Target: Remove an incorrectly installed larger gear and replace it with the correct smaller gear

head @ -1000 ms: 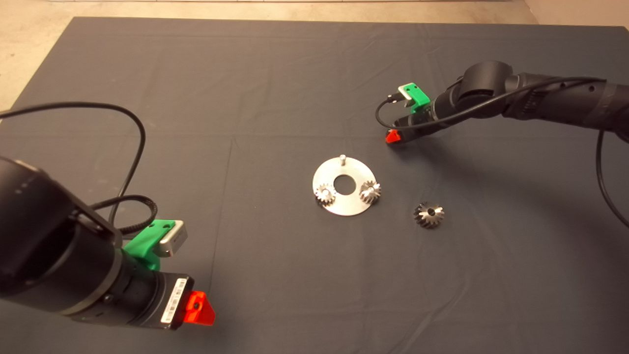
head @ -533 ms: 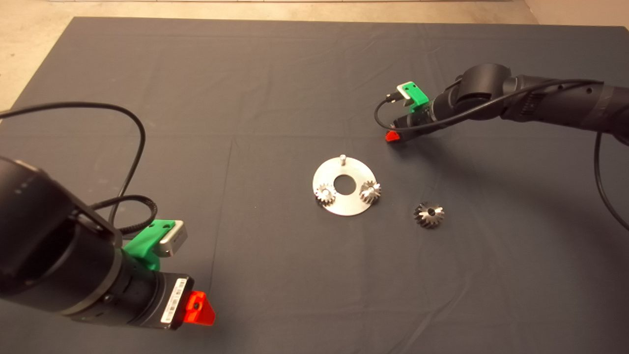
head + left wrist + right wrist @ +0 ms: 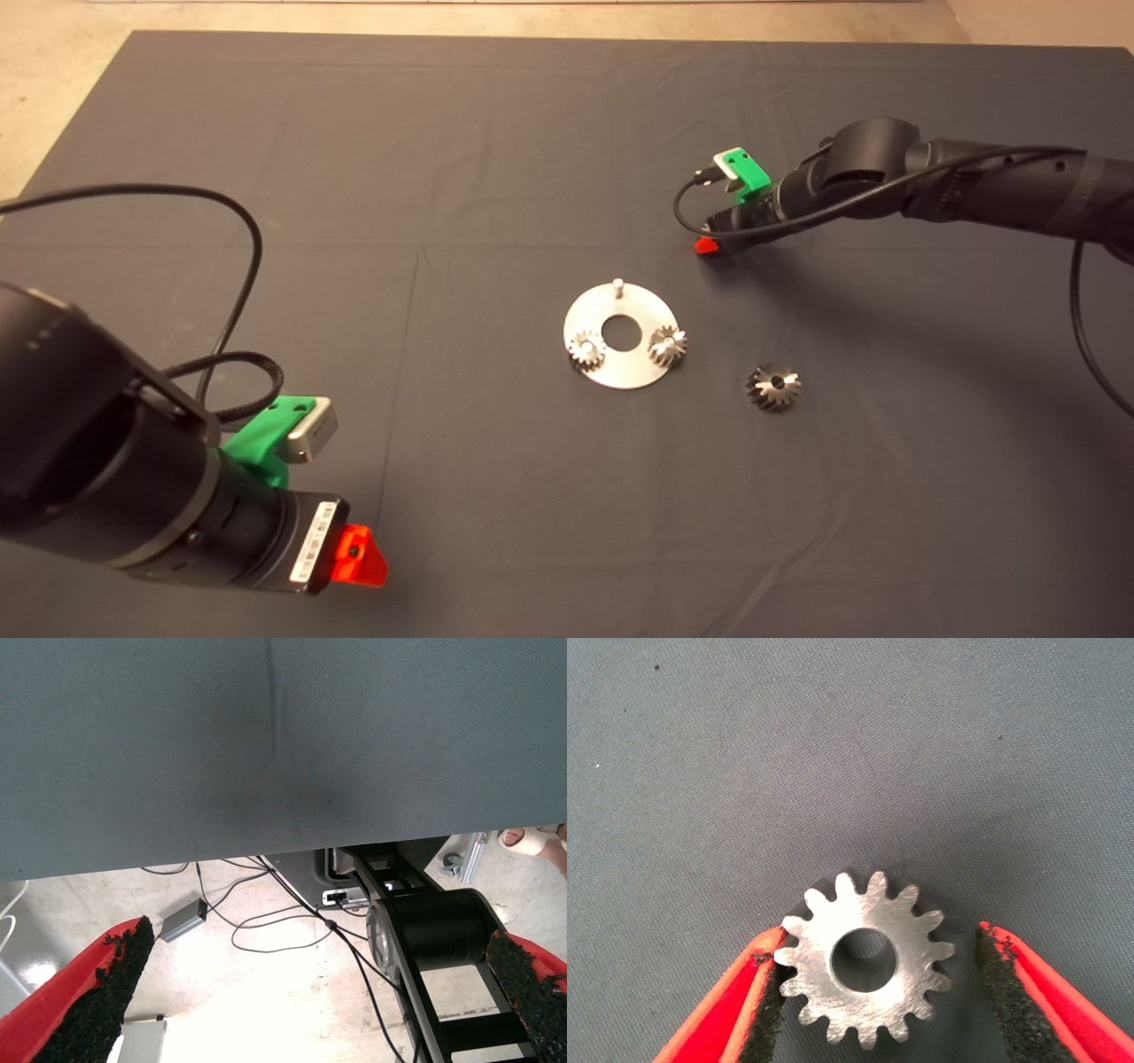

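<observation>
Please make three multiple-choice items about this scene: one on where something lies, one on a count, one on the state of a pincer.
1. Where does the larger gear lie?
A. on the mat, right of the plate
B. on the plate's pin
C. in the left pincer

2. How many gears sit on the plate?
A. one
B. two
C. three

3. How is the right pincer?
A. shut on the plate
B. open around the smaller gear
C. holding the larger gear

Key: 1 A, it rests alone on the mat. 2 B, two gears show; the pin is bare. 3 B, the smaller gear lies between spread fingers.
</observation>
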